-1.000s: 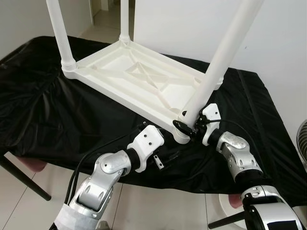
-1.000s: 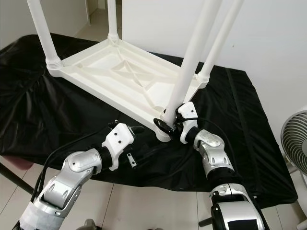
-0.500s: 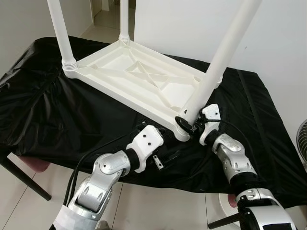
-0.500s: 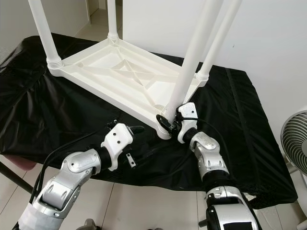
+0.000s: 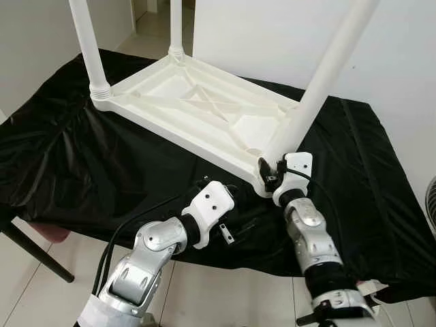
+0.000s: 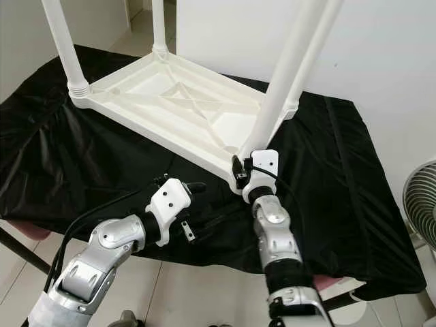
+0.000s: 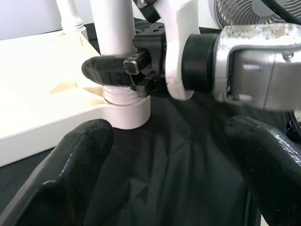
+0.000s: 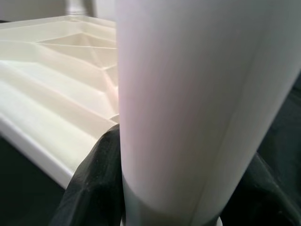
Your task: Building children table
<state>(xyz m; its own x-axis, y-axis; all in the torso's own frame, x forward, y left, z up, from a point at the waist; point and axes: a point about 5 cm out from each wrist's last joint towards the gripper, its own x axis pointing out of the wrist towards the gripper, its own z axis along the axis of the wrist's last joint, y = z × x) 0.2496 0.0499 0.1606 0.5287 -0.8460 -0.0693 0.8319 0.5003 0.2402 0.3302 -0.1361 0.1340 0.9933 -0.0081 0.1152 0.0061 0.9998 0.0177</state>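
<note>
White table leg [image 5: 320,88] clamped by right gripper [image 5: 270,172], left gripper [image 7: 164,155] apparently open nearby

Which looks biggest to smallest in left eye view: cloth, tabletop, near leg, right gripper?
1. cloth
2. tabletop
3. near leg, though it runs toward the camera, so nearness inflates it
4. right gripper, shut on the near leg at its base
</note>
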